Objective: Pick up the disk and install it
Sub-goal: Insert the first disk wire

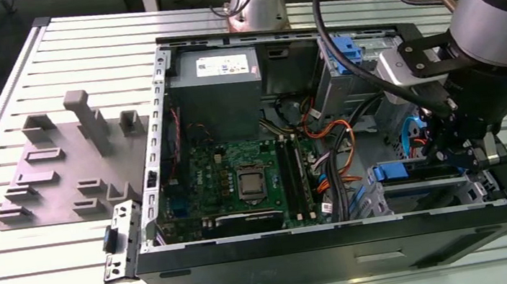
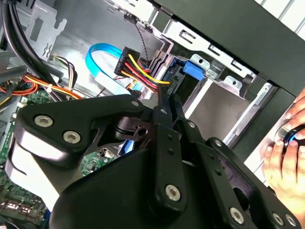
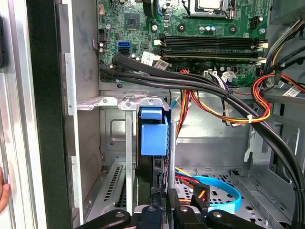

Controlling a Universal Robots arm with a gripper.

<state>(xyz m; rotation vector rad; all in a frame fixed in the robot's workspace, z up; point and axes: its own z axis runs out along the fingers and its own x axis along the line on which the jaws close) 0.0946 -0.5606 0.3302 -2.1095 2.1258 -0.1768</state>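
Observation:
The disk (image 3: 153,131) stands edge-on in a slot of the metal drive cage (image 3: 114,102), showing its blue carrier end and a dark edge; its label is hidden. In the exterior view the blue carrier (image 1: 402,169) lies in the cage at the case's front right corner. My gripper (image 1: 458,157) is lowered into that corner, just to the exterior view's right of the carrier. In both wrist views the black fingers (image 2: 162,112) run close together toward the blue carrier (image 2: 193,67). My gripper (image 2: 166,95) is nearly shut, most likely on something thin, and its tips (image 3: 164,212) sit just behind the disk.
The open case holds a motherboard (image 1: 238,173), a grey power supply (image 1: 215,67) and orange, yellow and black cable bundles (image 3: 214,102). A wired connector (image 2: 129,59) and a blue flat cable (image 3: 224,191) lie near the fingers. A person's hand (image 2: 286,157) rests outside the case. A grey fixture plate (image 1: 63,165) lies on the table.

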